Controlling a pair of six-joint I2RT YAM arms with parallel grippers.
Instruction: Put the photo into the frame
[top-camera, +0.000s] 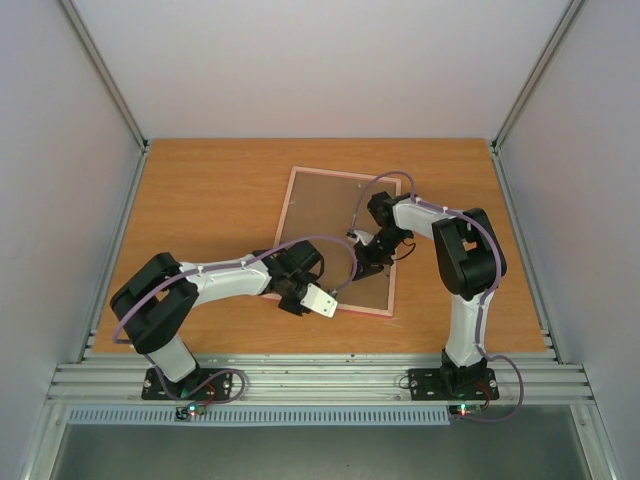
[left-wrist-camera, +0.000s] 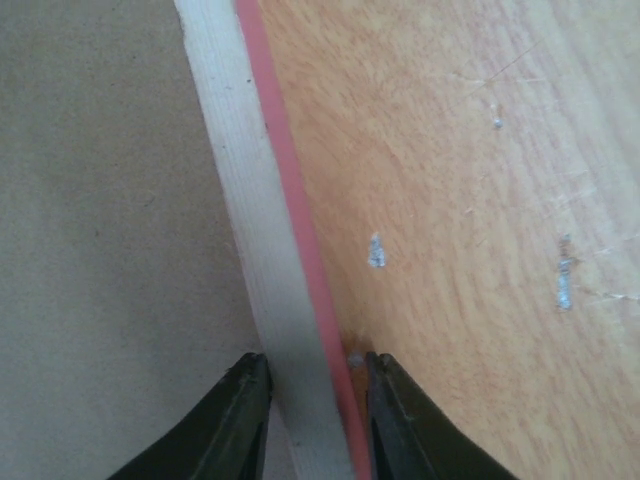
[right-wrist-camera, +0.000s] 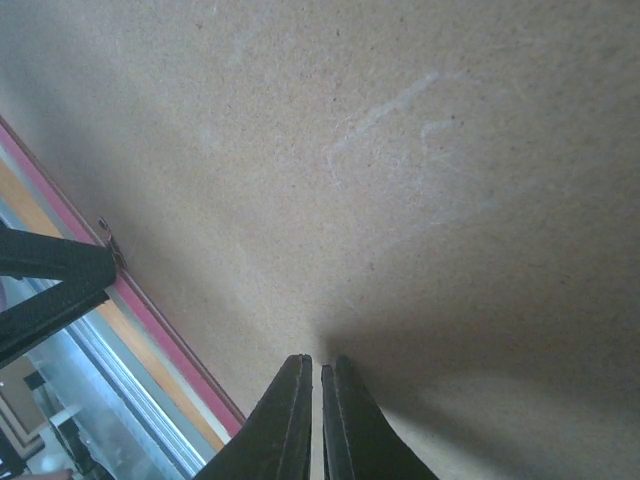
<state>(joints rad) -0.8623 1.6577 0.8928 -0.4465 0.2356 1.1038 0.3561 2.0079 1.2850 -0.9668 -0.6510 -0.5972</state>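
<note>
The pink frame (top-camera: 284, 205) lies flat in the middle of the table with a brown backing board (top-camera: 335, 215) filling it. The photo is hidden. My left gripper (left-wrist-camera: 318, 375) straddles the frame's near edge, one finger over a white strip beside the board (left-wrist-camera: 100, 200) and the other over bare table. A small gap shows beside the pink edge, so its jaws are open. My right gripper (right-wrist-camera: 318, 365) is shut on nothing, its tips down on the board (right-wrist-camera: 350, 150) near the frame's right side (top-camera: 366, 264).
The wooden table (top-camera: 200, 190) is walled at the left, right and back, with an aluminium rail (top-camera: 320, 375) along its near edge. A small metal tab (right-wrist-camera: 110, 240) sits on the frame's pink edge (right-wrist-camera: 150, 310). The left arm (top-camera: 225, 278) reaches over the frame's lower left corner.
</note>
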